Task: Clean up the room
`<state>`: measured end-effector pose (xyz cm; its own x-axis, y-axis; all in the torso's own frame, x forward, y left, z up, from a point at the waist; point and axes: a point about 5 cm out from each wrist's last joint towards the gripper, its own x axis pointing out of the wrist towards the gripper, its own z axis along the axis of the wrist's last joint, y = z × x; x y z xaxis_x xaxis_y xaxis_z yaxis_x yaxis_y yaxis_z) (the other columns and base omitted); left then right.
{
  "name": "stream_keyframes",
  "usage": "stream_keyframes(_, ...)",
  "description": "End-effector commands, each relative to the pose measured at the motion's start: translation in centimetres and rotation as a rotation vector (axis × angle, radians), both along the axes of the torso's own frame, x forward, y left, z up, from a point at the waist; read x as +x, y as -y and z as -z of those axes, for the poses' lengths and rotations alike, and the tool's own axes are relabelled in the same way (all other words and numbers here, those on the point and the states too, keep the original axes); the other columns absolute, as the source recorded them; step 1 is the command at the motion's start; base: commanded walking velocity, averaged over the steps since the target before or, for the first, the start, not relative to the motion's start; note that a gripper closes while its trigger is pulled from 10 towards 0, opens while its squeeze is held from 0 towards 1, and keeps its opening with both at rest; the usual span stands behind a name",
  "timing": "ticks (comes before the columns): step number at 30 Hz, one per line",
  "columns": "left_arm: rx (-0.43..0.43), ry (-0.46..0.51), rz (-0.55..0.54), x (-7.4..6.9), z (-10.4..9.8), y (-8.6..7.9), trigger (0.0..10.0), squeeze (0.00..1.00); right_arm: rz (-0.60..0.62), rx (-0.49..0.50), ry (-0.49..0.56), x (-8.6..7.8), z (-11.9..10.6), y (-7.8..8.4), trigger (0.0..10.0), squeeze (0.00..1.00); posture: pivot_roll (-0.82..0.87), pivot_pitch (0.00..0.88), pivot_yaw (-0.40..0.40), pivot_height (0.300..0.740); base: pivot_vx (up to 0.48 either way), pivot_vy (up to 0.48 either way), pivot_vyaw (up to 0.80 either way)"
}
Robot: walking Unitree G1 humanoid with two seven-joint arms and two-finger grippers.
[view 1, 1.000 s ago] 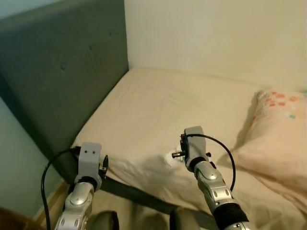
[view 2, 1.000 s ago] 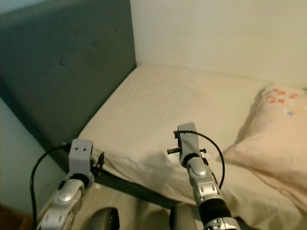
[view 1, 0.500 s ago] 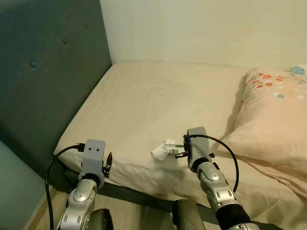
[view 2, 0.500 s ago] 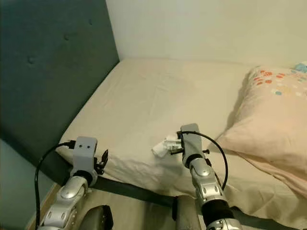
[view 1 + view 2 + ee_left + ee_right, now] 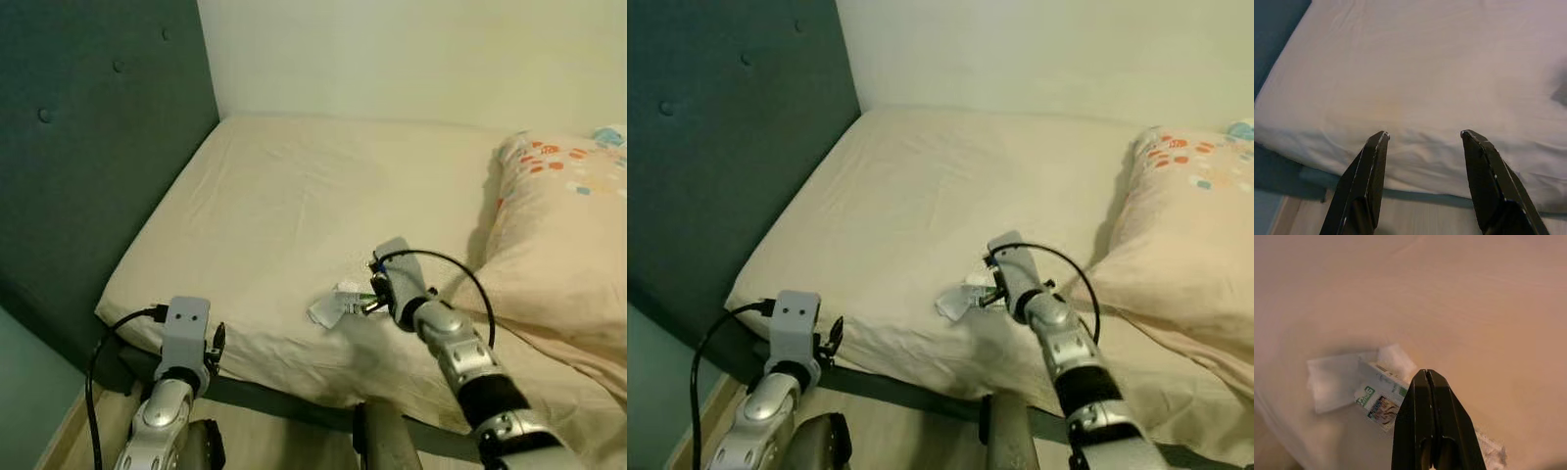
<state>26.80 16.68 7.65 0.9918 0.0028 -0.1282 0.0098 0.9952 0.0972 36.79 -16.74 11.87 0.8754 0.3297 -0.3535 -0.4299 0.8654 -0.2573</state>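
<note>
My right hand (image 5: 1426,377), fingers pressed together, hovers mid-frame over a crumpled white wrapper (image 5: 1369,384) with green print on the bed (image 5: 294,196).

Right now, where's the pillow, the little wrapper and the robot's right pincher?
pillow (image 5: 563,225), left eye view, its spotted top.
wrapper (image 5: 1378,401), right wrist view, its printed label.
right gripper (image 5: 1426,382), right wrist view, its fingertips.

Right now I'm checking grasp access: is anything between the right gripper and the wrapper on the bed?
Nothing visible. The right gripper, fingers shut, sits right beside the wrapper on bare sheet.
</note>
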Motion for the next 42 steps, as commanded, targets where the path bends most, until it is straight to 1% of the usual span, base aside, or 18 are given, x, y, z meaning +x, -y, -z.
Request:
stream_keyframes(1,0.012,-0.009,0.022,-0.5,0.2,0.2,10.0,0.0,-0.029,-0.01,-0.063,-0.1,0.7,0.2,10.0,0.0,-0.09,0.177,-0.055,0.543,0.0,0.0,0.0)
stream_keyframes(5,-0.001,0.0,0.034,-0.7,-0.2,0.3,10.0,0.0,-0.051,-0.022,-0.078,0.5,-0.1,0.8,10.0,0.0,-0.09,0.184,-0.053,0.543,0.0,0.0,0.0)
stream_keyframes(6,-0.002,0.0,0.041,-0.7,-0.3,0.4,10.0,0.0,-0.058,-0.026,-0.087,0.7,-0.4,1.0,10.0,0.02,-0.09,0.192,-0.051,0.543,0.0,0.0,0.0)
stream_keyframes(7,-0.005,0.001,0.052,-0.8,-0.4,0.4,10.0,0.0,-0.068,-0.018,-0.101,0.9,-0.9,1.3,10.0,1.0,-0.09,0.198,-0.048,0.543,0.0,0.0,0.0)
stream_keyframes(11,-0.005,-0.002,0.066,-0.9,-0.5,0.5,10.0,0.0,-0.092,-0.002,-0.125,1.2,-1.5,1.8,10.0,1.0,-0.08,0.206,-0.046,0.543,0.0,0.0,0.0)
stream_keyframes(17,-0.01,-0.009,0.081,-1.2,-0.8,0.6,10.0,0.0,-0.138,-0.049,-0.164,1.4,-2.1,2.6,10.0,1.0,-0.08,0.221,-0.04,0.543,0.0,0.0,0.0)
stream_keyframes(19,-0.009,-0.016,0.094,-1.3,-0.8,0.6,10.0,0.0,-0.184,-0.082,-0.216,1.2,-1.9,2.8,10.0,1.0,-0.07,0.23,-0.033,0.543,0.0,0.0,0.0)
stream_keyframes(20,-0.009,-0.016,0.094,-1.3,-0.8,0.6,10.0,0.0,-0.184,-0.082,-0.216,1.2,-1.9,2.8,10.0,1.0,-0.07,0.23,-0.033,0.543,0.0,0.0,0.0)
stream_keyframes(21,-0.01,-0.019,0.106,-1.4,-0.9,0.6,10.0,0.0,-0.221,-0.104,-0.274,1.0,-1.8,3.1,10.0,1.0,-0.07,0.238,-0.027,0.543,0.0,0.0,0.0)
stream_keyframes(22,-0.011,-0.021,0.113,-1.4,-0.9,0.6,10.0,0.0,-0.23,-0.114,-0.293,0.9,-1.9,3.4,10.0,1.0,-0.07,0.242,-0.023,0.543,0.0,0.0,0.0)
stream_keyframes(25,-0.013,-0.023,0.124,-1.4,-1.0,0.7,10.0,0.0,-0.25,-0.126,-0.317,0.8,-2.1,3.8,10.0,1.0,-0.07,0.245,-0.021,0.543,0.0,0.0,0.0)
stream_keyframes(27,-0.015,-0.025,0.136,-1.5,-1.0,0.9,10.0,0.0,-0.292,-0.161,-0.346,0.7,-2.2,4.1,10.0,1.0,-0.07,0.245,-0.021,0.543,0.0,0.0,0.0)
stream_keyframes(29,-0.015,-0.024,0.137,-1.5,-1.0,0.9,10.0,0.0,-0.3,-0.177,-0.35,0.7,-2.2,4.1,10.0,1.0,-0.07,0.245,-0.021,0.543,0.0,0.0,0.0)
stream_keyframes(32,-0.014,-0.027,0.14,-1.5,-1.1,1.0,10.0,0.0,-0.306,-0.301,-0.337,0.7,-2.1,4.7,10.0,1.0,-0.07,0.249,-0.015,0.543,0.0,0.0,0.0)
stream_keyframes(34,-0.012,-0.03,0.143,-1.6,-1.1,1.1,10.0,0.0,-0.296,-0.362,-0.306,0.8,-2.1,4.9,10.0,1.0,-0.06,0.253,-0.014,0.543,0.0,0.0,0.0)
stream_keyframes(38,-0.011,-0.034,0.145,-1.7,-1.1,1.1,10.0,0.0,-0.306,-0.391,-0.292,0.8,-2.1,5.0,10.0,1.0,-0.06,0.253,-0.014,0.543,0.0,0.0,0.0)
stream_keyframes(39,-0.011,-0.036,0.145,-1.7,-1.1,1.1,10.0,0.0,-0.323,-0.411,-0.287,0.7,-1.9,4.9,10.0,1.0,-0.06,0.256,-0.013,0.543,0.0,0.0,0.0)
stream_keyframes(42,-0.008,-0.043,0.148,-1.8,-1.0,1.0,10.0,0.0,-0.332,-0.512,-0.237,0.7,-1.6,4.9,10.0,1.0,-0.06,0.261,-0.008,0.543,0.0,0.0,0.0)
